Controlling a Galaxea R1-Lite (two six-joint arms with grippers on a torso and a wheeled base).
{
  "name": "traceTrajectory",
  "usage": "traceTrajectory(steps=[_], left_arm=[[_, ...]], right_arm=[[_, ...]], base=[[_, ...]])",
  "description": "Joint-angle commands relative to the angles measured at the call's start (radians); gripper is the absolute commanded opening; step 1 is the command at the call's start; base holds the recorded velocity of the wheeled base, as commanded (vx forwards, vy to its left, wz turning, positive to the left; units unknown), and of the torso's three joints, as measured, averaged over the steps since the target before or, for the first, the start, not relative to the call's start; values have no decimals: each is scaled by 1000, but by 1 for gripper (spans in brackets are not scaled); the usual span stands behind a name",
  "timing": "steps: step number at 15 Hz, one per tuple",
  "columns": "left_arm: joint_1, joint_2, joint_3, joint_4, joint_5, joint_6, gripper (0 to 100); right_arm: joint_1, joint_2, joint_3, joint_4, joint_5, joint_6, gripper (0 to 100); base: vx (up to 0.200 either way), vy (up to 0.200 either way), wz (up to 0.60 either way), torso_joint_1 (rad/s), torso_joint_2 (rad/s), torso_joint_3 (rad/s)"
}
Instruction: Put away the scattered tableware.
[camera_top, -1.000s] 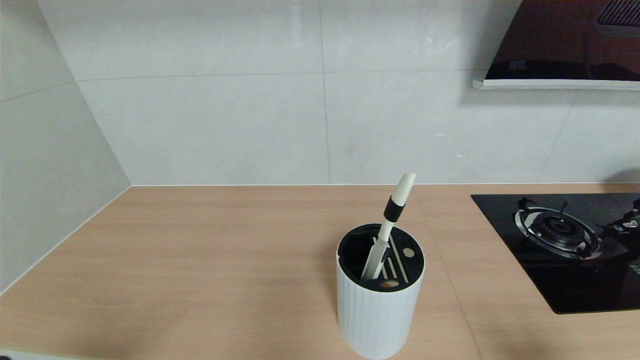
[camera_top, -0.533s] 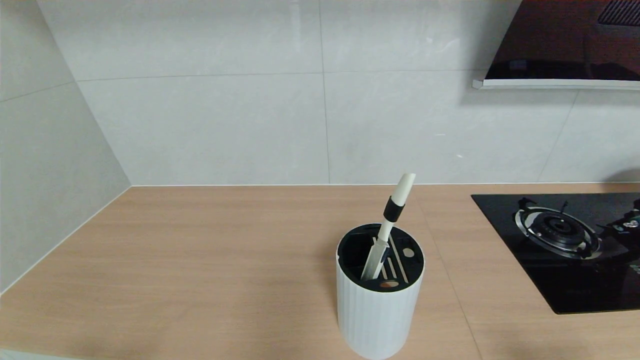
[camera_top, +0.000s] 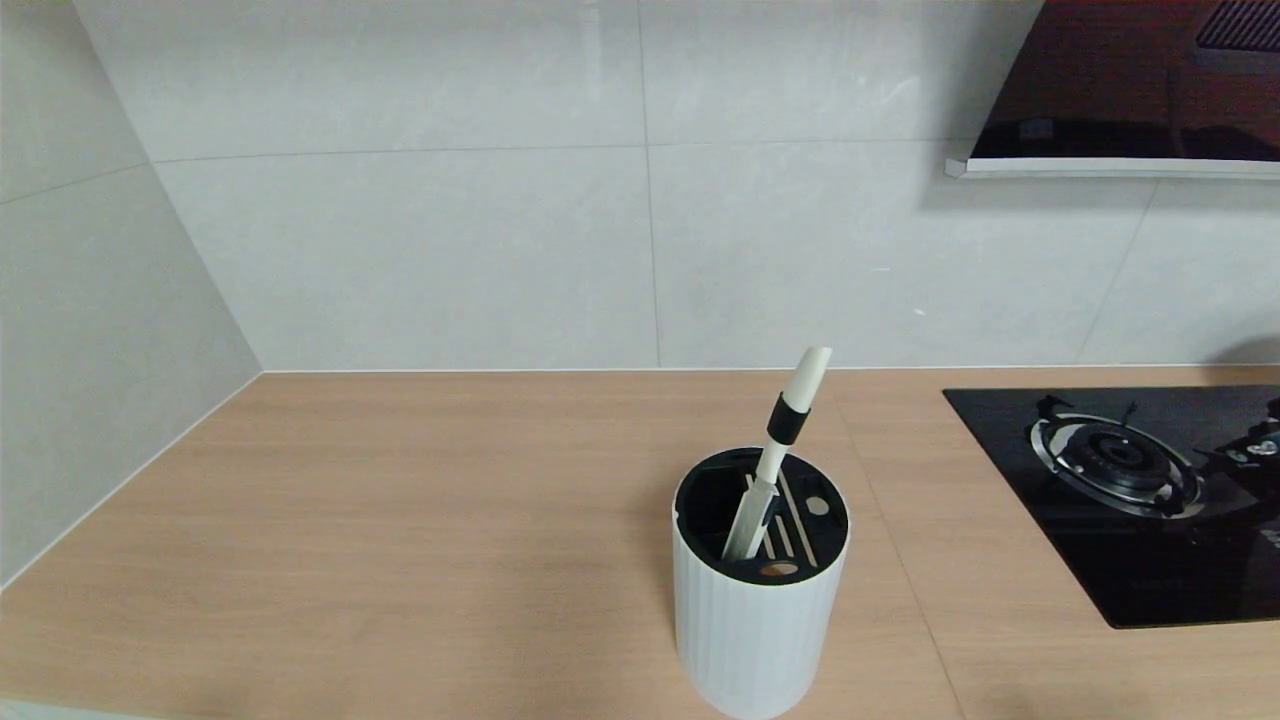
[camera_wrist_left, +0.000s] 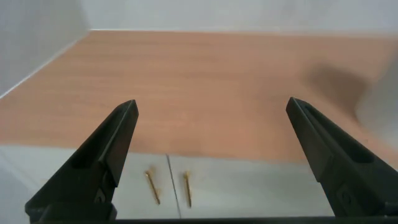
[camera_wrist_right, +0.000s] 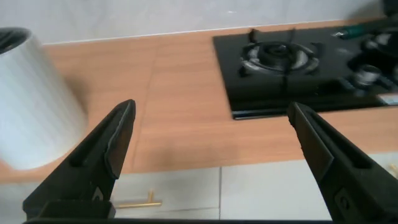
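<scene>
A white ribbed cylindrical holder (camera_top: 757, 620) with a black slotted top stands near the front of the wooden counter (camera_top: 450, 500). A knife with a cream handle and black band (camera_top: 785, 430) leans in one of its slots, blade down. In the right wrist view the white holder (camera_wrist_right: 31, 99) is beside my right gripper (camera_wrist_right: 208, 158), which is open and empty in front of the counter edge. My left gripper (camera_wrist_left: 211, 158) is open and empty, held off the counter's front edge, with the holder a pale blur (camera_wrist_left: 379, 93) to one side.
A black gas hob (camera_top: 1130, 490) with a burner lies on the counter's right side (camera_wrist_right: 298, 68). A range hood (camera_top: 1130, 90) hangs above it. Tiled walls close the back and left. White cabinet doors with brass handles (camera_wrist_left: 168, 186) sit under the counter.
</scene>
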Motion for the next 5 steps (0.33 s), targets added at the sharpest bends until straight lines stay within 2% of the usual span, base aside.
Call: traceTrajectory(steps=[1, 2, 3, 4, 5], left_arm=[[0, 1, 0, 2, -2, 7, 100], [0, 1, 0, 2, -2, 3, 100], [-1, 1, 0, 2, 0, -17, 100], [0, 1, 0, -1, 0, -71, 100], [0, 1, 0, -1, 1, -71, 100]], right_arm=[[3, 0, 1, 8, 9, -5, 100], [3, 0, 1, 8, 9, -4, 100], [3, 0, 1, 8, 9, -2, 100], [3, 0, 1, 8, 9, -2, 100], [3, 0, 1, 8, 10, -2, 100]], base=[[0, 0, 0, 0, 0, 0], [0, 0, 0, 0, 0, 0], [0, 0, 0, 0, 0, 0], [0, 0, 0, 0, 0, 0], [0, 0, 0, 0, 0, 0]])
